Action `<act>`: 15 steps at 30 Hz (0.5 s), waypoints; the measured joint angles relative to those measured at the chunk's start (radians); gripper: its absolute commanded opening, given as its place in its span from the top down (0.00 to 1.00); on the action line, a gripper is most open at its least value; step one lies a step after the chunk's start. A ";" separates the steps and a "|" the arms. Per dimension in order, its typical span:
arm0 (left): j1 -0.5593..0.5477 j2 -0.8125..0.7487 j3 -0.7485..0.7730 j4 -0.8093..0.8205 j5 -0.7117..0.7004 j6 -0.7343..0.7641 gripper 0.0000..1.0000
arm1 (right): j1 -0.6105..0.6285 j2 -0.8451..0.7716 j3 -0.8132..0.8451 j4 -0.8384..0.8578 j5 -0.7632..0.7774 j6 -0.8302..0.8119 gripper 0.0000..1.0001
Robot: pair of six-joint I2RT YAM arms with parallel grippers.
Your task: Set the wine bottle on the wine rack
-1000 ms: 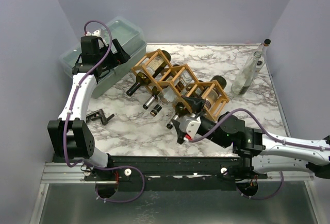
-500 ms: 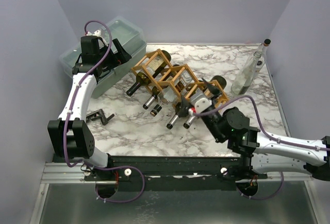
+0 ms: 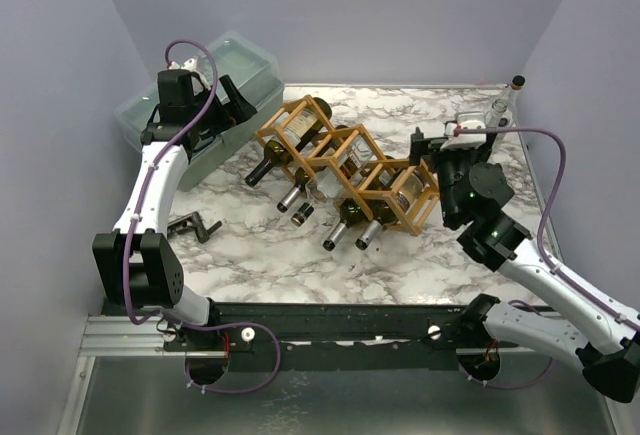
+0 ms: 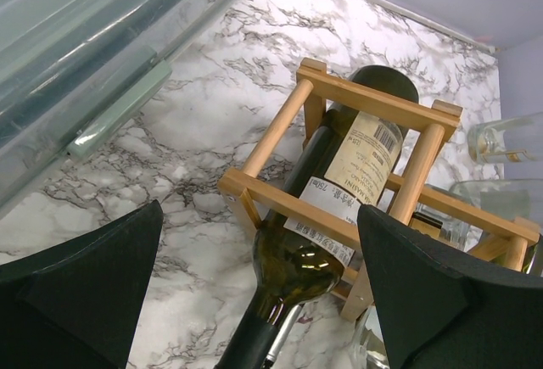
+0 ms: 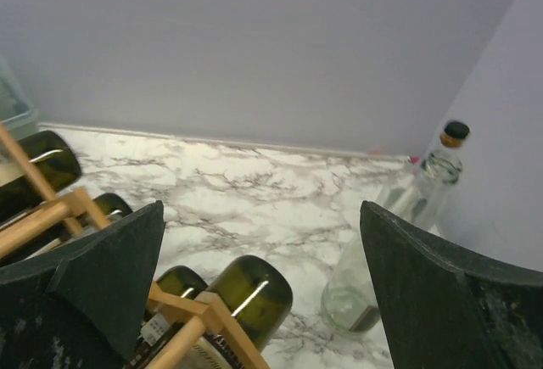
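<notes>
Top external view tells most of it: the wine rack (image 4: 377, 108) sits slantwise in the middle of the worktop (image 3: 255, 250). Its cells have dark bottles (image 4: 297, 259) lying in them, necks poking out toward the near edge (I count four or five, hard to be sure). So that part looks done to me.

What's not racked are the two clear bottles (image 5: 365, 276), standing by the worktop's far right corner, well off the rack. My right gripper (image 5: 261, 209) is up between the rack's right end and those bottles, fingers spread wide, nothing in them, not touching them. My left gripper (image 4: 259, 212) hovers by the plastic bin (image 3: 225, 70) at the far left corner, also spread and empty, looking down on the rack's left end.

My guess is one grab, lift and lay-in is left, if a cell is free, which I can't tell from here.
</notes>
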 measured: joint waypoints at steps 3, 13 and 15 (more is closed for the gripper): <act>-0.001 0.000 0.000 0.000 0.000 0.000 0.01 | -0.109 0.001 0.001 -0.051 -0.009 0.101 0.00; -0.043 0.000 -0.005 0.000 -0.002 0.004 0.01 | -0.394 0.013 0.008 -0.191 -0.094 0.407 0.00; -0.045 0.000 -0.005 0.000 -0.003 0.004 0.01 | -0.416 0.031 0.026 -0.204 -0.103 0.438 0.00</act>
